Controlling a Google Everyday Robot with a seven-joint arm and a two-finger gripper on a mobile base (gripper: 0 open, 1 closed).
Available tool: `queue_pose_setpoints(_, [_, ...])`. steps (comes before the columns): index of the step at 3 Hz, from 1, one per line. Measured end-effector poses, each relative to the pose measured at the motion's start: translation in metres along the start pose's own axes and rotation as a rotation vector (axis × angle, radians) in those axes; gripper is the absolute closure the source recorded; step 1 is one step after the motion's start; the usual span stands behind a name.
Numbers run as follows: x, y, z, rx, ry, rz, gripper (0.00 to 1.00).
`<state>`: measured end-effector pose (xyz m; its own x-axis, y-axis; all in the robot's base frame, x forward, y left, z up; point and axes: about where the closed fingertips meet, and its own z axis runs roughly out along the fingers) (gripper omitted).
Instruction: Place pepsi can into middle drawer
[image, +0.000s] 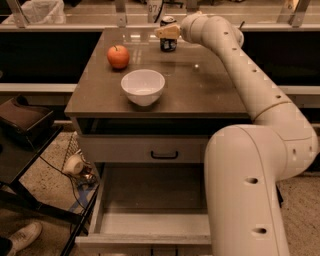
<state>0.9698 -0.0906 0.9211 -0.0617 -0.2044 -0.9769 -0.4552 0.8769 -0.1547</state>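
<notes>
A dim room with a speckled floor holds a cabinet whose brown top serves as the bench (210, 95), with a glass-fronted counter running behind it. At the far left a white shoe (22, 236) rests on the floor beside dark furniture. On the bench, a red apple (118, 56) sits toward the back left, and a white bowl (143, 86) stands nearer the front, just right of it. Below the top, the upper drawer (125, 149) is closed and shows its black handle (164, 155). Under it, the middle drawer (150, 222) is pulled out, its floor bare. The pepsi can (168, 44) stands upright at the bench's back edge, right of the apple. The tool (165, 33) is at the can's upper part, overlapping it; whether it grasps the can cannot be told. The pale arm (250, 85) sweeps back to the right.
</notes>
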Motion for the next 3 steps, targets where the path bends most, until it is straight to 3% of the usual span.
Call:
queue_pose_setpoints(1, [0.003,0.000,0.015,-0.022,-0.012,-0.001,0.00])
queue_pose_setpoints(2, [0.017,0.007,0.029,-0.051,0.002,0.039,0.02])
queue_pose_setpoints(3, [0.029,0.014,0.036,-0.074,0.025,0.082,0.24])
